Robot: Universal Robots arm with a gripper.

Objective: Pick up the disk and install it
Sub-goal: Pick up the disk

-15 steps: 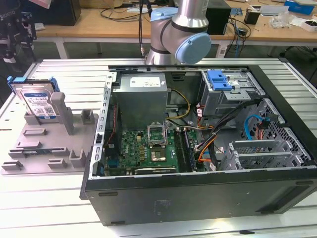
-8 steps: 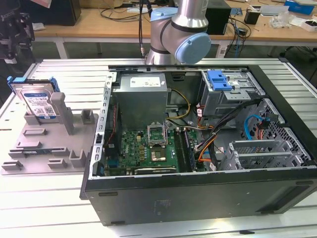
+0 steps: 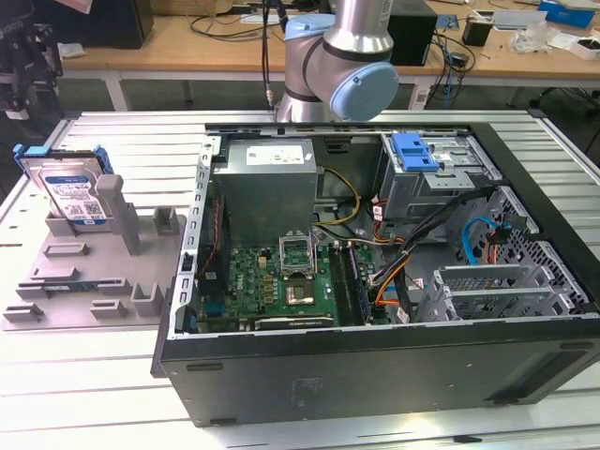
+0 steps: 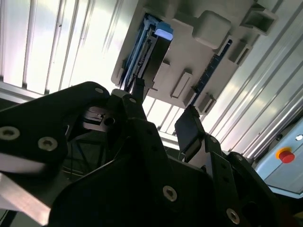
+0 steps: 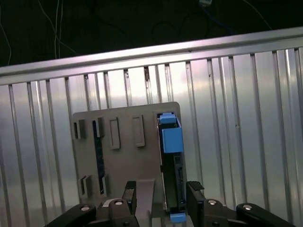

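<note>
- First wrist view, closest in: my gripper (image 5: 162, 197) is about half open, its two black fingers (image 5: 195, 195) well apart with nothing pinched between them. The second wrist view shows the gripper (image 4: 163, 106) the same way: a clear gap and bare pads.
- Straight ahead of the gripper, well apart from it, is the disk (image 5: 171, 142). It stands on edge in its slot, thin side towards me, with the blue carrier frame showing along that edge.
- Here's the relation that counts: the disk's long axis runs across the line joining my fingertips. One finger is on the side of each flat face, and I judge that the right line-up for closing on the faces. The disk sits nearer one finger than the other, so I'd call myself a touch off-centre.
- Around the disk is the grey fixture (image 5: 123, 161), with blocks and empty slots beside the one the disk occupies.
- Under the fixture is the ribbed metal table (image 5: 236, 118), and the disk's long axis lies along those ribs.
- In the exterior view the disk (image 3: 73, 192) leans propped up at the fixture's far end, on the exterior view's left, label showing.
- Farthest from the disk is the open computer case (image 3: 375, 375), towards the exterior view's right. The disk is outside it, so nothing is installed yet.
</note>
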